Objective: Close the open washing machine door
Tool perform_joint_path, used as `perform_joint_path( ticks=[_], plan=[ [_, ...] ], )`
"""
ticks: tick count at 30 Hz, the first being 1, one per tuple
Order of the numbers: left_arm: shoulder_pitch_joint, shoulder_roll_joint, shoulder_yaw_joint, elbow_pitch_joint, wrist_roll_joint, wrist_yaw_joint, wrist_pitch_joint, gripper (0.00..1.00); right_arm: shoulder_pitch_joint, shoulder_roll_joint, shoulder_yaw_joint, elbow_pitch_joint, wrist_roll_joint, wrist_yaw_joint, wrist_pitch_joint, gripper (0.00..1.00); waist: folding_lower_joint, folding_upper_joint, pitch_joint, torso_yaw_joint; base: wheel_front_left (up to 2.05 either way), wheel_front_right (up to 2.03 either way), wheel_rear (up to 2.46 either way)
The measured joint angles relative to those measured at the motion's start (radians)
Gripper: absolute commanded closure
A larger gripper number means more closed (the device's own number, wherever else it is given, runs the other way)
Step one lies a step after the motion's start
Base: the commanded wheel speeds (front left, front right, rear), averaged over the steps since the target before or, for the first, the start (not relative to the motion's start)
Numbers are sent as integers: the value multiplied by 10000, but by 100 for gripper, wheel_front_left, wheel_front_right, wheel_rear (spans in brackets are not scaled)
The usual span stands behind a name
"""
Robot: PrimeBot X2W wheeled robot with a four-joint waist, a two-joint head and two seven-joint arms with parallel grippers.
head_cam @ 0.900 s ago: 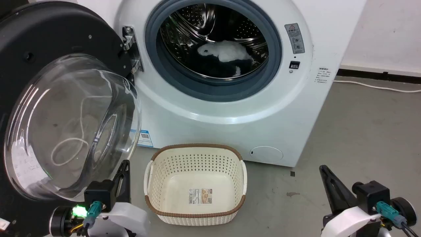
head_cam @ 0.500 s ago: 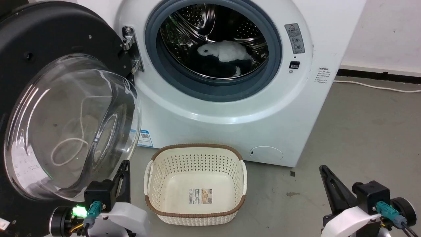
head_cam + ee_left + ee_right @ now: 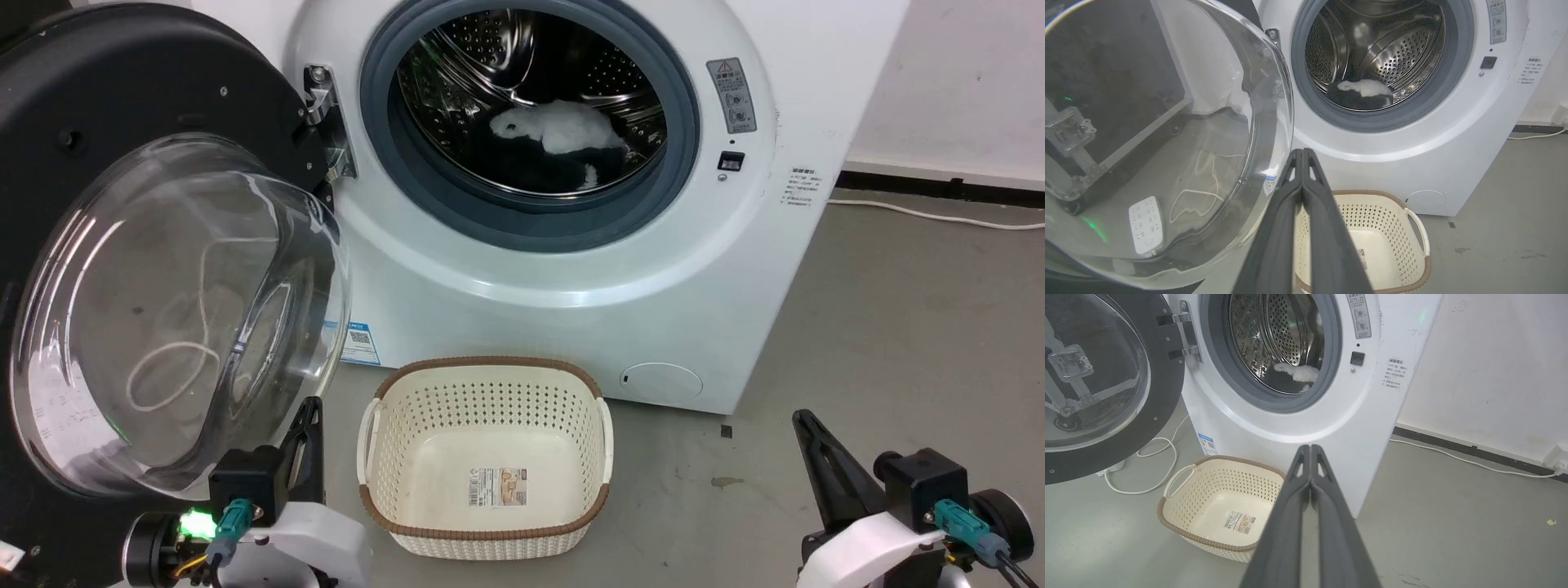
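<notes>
The white washing machine [image 3: 571, 269] [image 3: 1412, 163] [image 3: 1306, 424] stands ahead with its steel drum exposed; white and dark laundry [image 3: 563, 131] lies inside. Its round black washing machine door [image 3: 122, 106] [image 3: 1163, 396], with a bulging clear glass bowl [image 3: 180, 310] [image 3: 1167, 143], is swung wide open to the left on a metal hinge [image 3: 326, 122]. My left gripper [image 3: 309, 406] [image 3: 1303, 152] is shut and empty, just below and right of the glass bowl's lower edge. Over the floor at lower right, my right gripper [image 3: 802, 416] [image 3: 1310, 448] is shut and empty.
A cream perforated basket [image 3: 486, 531] [image 3: 1412, 228] [image 3: 1180, 490] sits empty on the grey floor in front of the machine, between my arms. A white cable [image 3: 1143, 473] and a power strip [image 3: 1145, 224] lie behind the door. A wall [image 3: 1494, 367] rises at the right.
</notes>
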Motion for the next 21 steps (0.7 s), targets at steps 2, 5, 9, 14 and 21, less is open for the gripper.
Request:
perform_joint_path(
  ticks=[2,5,9,14,21],
  plan=[
    [0,0,0,0,0,0,0,100,0,0,-2,0,0,0,0,100,0,0,0,0,0,0,0],
    [0,0,0,0,0,0,0,100,0,0,0,0,0,0,0,100,0,0,0,0,0,0,0],
    [0,0,0,0,0,0,0,100,0,0,-2,0,0,0,0,100,0,0,0,0,0,0,0],
    [0,0,0,0,0,0,0,100,0,0,0,0,0,0,0,100,0,0,0,0,0,0,0],
    [-1,0,-2,2,0,2,0,0,1,0,-2,2,2,0,0,0,0,0,0,0,0,0,0]
  ],
)
